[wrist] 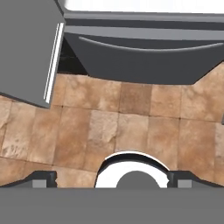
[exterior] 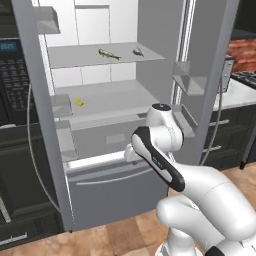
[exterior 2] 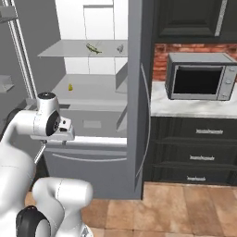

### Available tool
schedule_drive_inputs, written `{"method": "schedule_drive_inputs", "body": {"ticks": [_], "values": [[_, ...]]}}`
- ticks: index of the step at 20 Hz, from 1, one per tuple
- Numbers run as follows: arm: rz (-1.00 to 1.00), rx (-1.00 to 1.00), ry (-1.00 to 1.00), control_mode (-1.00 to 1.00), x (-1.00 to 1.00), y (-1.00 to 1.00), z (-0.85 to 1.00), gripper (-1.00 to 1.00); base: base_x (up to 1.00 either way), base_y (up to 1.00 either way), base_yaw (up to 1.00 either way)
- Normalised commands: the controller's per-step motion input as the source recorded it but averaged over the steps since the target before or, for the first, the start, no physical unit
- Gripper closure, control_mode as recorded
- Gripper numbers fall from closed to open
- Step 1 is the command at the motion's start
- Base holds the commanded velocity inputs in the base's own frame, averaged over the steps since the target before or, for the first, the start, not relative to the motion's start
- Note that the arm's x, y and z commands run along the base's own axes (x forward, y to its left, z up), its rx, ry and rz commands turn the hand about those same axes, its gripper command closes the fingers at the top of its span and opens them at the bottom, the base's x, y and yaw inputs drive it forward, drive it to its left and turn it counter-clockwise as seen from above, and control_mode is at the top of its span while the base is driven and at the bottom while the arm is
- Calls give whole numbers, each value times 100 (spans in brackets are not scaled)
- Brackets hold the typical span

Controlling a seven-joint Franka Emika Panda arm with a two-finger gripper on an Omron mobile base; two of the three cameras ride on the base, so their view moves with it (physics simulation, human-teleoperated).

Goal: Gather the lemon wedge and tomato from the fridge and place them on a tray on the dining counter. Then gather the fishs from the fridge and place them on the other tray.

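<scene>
Fridge (exterior: 45,125) doors stood open w/ lemon wedge (exterior: 79,102) on lower shelf & two fish (exterior: 109,54) on upper shelf, tomato not made out, nothing gathered yet; gripper (wrist: 112,179) jaws spread fully wide & empty, pointed down at floor tiles (wrist: 109,127) by bottom drawer (wrist: 144,57).

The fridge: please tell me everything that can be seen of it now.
The fridge is tall, grey and steel-looking, and both its doors stand open. Inside are white walls and pale grey shelves. The upper shelf carries two small fish, and the lower shelf a lemon wedge. The bottom drawer with its curved handle is shut. The fridge stands on a brown tiled floor.
</scene>
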Motion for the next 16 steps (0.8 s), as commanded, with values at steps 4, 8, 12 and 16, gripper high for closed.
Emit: {"method": "schedule_drive_inputs", "body": {"ticks": [4,8,12,16], "values": [[0,0,0,100,0,0,0,-100,26,39,0],[0,0,0,100,0,0,0,-100,29,30,0],[0,0,0,100,0,0,0,-100,30,17,2],[0,0,0,100,0,0,0,-100,46,3,3]]}}
